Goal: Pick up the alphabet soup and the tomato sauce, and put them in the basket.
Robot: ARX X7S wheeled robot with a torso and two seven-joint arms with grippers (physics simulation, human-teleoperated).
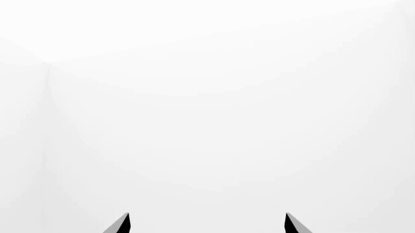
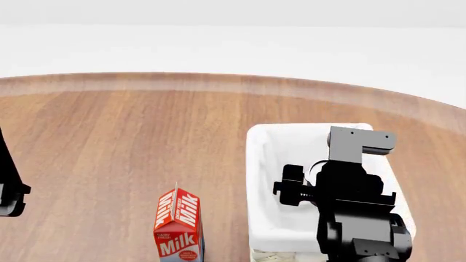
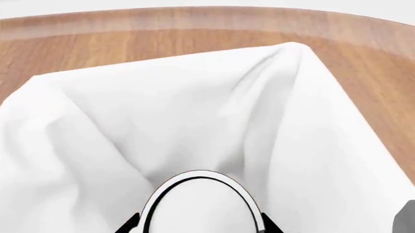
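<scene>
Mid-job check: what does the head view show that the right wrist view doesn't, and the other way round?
Only the head view shows the milk carton, standing upright beside the basket, plus the right arm's black body above the basket and part of the left arm at the edge. Only the right wrist view clearly shows the pale round top of a can between the right pincer tips, over the white lining; its label is hidden. Both show the basket and the wooden table.

Basket (image 2: 256,180): on the table (image 2: 109,136), near its right edge; milk carton (image 2: 178,225) just left (front edge); can (image 3: 199,206) over the basket's inside.
</scene>
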